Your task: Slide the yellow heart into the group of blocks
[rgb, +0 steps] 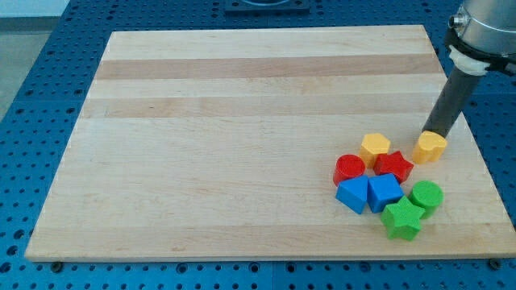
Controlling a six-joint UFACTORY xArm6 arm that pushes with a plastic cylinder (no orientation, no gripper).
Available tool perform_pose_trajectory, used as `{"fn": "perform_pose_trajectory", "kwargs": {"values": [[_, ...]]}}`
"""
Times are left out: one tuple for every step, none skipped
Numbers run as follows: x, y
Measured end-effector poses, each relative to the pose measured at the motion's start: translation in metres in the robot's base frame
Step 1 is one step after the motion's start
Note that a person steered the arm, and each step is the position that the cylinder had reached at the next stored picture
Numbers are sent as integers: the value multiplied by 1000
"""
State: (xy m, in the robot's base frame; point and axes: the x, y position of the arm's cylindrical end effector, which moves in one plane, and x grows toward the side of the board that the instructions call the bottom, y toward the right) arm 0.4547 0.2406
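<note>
A pale wooden board [242, 121] rests on a blue perforated table [48, 80]. On its lower right lie a yellow heart [430, 147], yellow hexagon [375, 147], red cylinder [349, 168], red star [393, 166], two blue blocks [352, 195] [384, 192], green cylinder [426, 196] and green star [401, 219].

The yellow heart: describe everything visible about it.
The yellow heart is a small, chunky block of matte orange-yellow, plastic by its look, lying flat on the wooden board near the view's right edge. My tip sits at its upper edge, apparently touching it. It stands apart from the group: a narrow gap separates it from the red star at its lower left, and the yellow hexagon lies further to its left.
</note>
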Motion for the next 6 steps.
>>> {"fn": "perform_pose_trajectory", "kwargs": {"values": [[9,3],[21,3],[32,3],[47,2],[50,2],[50,-1]]}}
